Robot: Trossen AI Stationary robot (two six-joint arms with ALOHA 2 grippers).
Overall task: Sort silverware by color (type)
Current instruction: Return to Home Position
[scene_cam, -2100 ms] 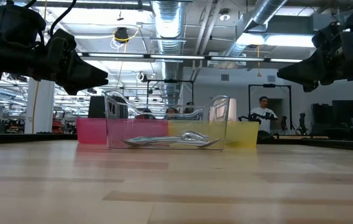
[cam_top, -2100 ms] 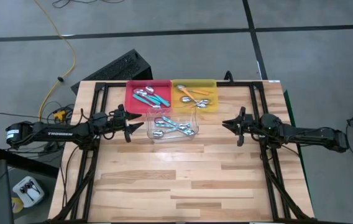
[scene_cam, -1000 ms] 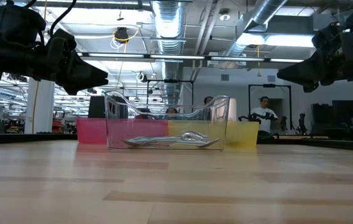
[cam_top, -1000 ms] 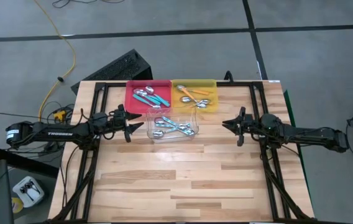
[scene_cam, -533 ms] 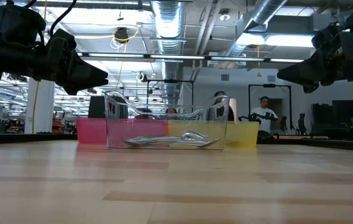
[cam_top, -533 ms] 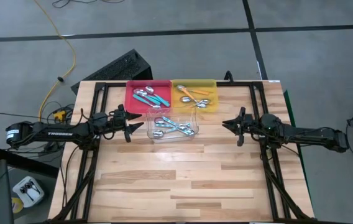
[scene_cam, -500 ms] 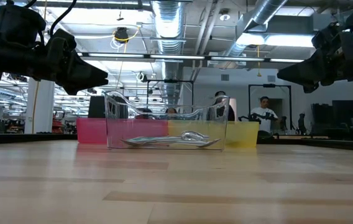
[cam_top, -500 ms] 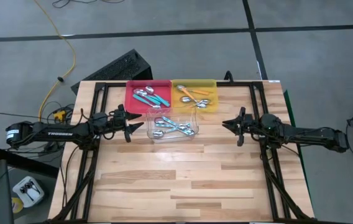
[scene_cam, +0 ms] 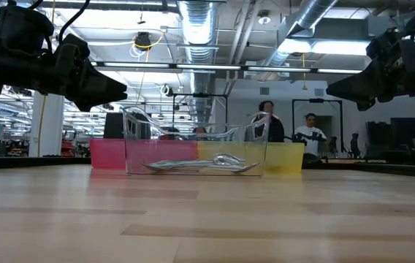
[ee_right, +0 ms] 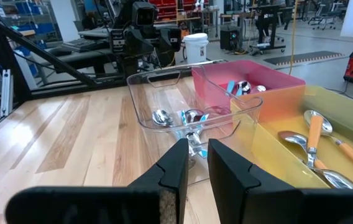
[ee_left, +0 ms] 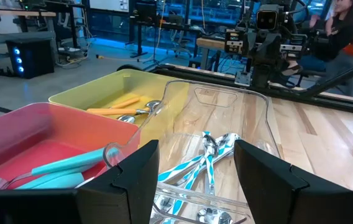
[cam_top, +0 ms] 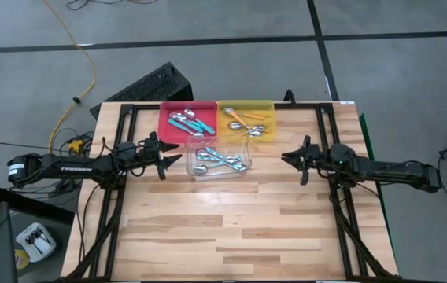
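STEP: sort looks finished | SILVERWARE: teal spoons [cam_top: 190, 122] in red tray [cam_top: 166, 110], orange spoons [cam_top: 245, 118] in yellow tray [cam_top: 269, 106], pale blue spoons [cam_top: 219, 159] in clear tray [cam_top: 245, 171] | LEFT gripper [cam_top: 171, 159]: I see jaws wide, empty, beside clear tray | RIGHT gripper [cam_top: 288, 156]: jaws narrow, empty | NEXT: I'd retract both arms.

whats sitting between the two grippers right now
In the high view the clear tray of pale blue spoons lies between the left gripper and the right gripper; bare table flanks it.
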